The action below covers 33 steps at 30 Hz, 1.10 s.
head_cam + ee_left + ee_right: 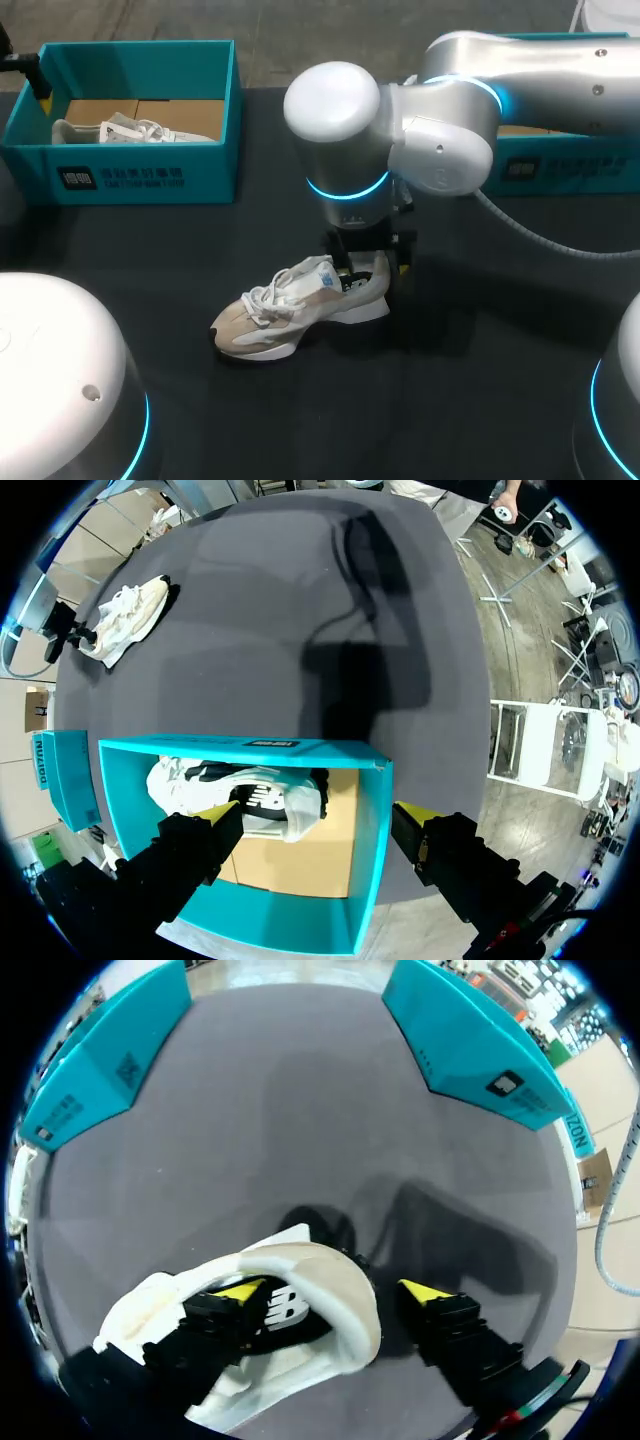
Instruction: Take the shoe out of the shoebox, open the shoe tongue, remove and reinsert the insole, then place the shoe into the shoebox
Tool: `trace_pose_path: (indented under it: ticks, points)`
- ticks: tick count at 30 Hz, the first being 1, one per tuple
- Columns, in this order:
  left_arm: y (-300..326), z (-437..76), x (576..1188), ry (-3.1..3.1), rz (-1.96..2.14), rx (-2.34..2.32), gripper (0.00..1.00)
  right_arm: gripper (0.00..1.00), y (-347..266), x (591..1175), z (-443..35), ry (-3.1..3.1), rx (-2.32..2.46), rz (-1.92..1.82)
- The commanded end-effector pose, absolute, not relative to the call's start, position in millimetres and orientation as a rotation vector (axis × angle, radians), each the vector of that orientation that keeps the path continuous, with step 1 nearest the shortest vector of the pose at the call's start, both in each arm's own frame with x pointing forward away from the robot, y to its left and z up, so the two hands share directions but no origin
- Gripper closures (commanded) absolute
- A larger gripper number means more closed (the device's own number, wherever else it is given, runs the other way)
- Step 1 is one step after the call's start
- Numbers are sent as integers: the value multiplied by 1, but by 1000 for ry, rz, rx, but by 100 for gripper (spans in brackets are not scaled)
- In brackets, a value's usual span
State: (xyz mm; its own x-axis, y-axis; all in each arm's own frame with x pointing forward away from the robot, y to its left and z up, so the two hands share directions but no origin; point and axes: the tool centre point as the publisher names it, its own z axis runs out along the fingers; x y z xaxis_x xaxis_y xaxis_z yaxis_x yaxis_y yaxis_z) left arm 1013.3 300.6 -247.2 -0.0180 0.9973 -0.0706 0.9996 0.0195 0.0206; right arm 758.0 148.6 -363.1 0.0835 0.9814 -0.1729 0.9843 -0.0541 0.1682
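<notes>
At the far left of the black, matt table [480, 380] stands the shoebox [140, 180], a teal rectangular box of smooth card with a brown cardboard floor. Inside it lies a second shoe [130, 130], white and soft, with loose laces. The left gripper [320, 813] hangs above this box. Its two dark fingers are spread wide, the yellow tips well apart, and they hold nothing. In the left wrist view the box wall [370, 860] is under the fingers, and the second shoe [250, 795] lies near one tip, with its white mesh and a dark opening.

In the middle of the table, out of the box, rests the shoe [290, 310], lying along the table with the toe toward the left. It has a beige, suede-like toe, a white knitted upper, white laces and a thick, wavy white sole. The heel is rounded and padded.

The right arm [450, 110], of smooth silver metal with a glowing blue ring, comes in from the right and bends down to the heel. The right gripper [372, 268] is at the heel. In the right wrist view its fingers [240, 1288] stand apart: one yellow tip is inside the opening of the shoe [310, 1300], the other is outside, just behind the heel, with the padded heel wall between them. I cannot see both tips pressing on it.

Behind the arm, at the right, lies another teal box [560, 165] of the same smooth card.
</notes>
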Motion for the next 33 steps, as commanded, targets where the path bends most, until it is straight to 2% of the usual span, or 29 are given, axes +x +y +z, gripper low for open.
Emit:
trace_pose_path:
  ticks: [1, 16, 24, 33]
  points:
    - [301, -246, 1013, 2196, -51, 2157, 0, 0, 149, 753, -342, 2009, 2093, -6]
    - [301, -246, 1013, 2196, -51, 2157, 0, 0, 142, 754, -269, 2244, 1781, 29]
    - [301, -246, 1013, 2196, -51, 2157, 0, 0, 140, 764, -251, 2500, 1350, 321]
    - [301, -246, 1013, 2196, -51, 2157, 0, 0, 135, 784, -231, 2695, 709, 382]
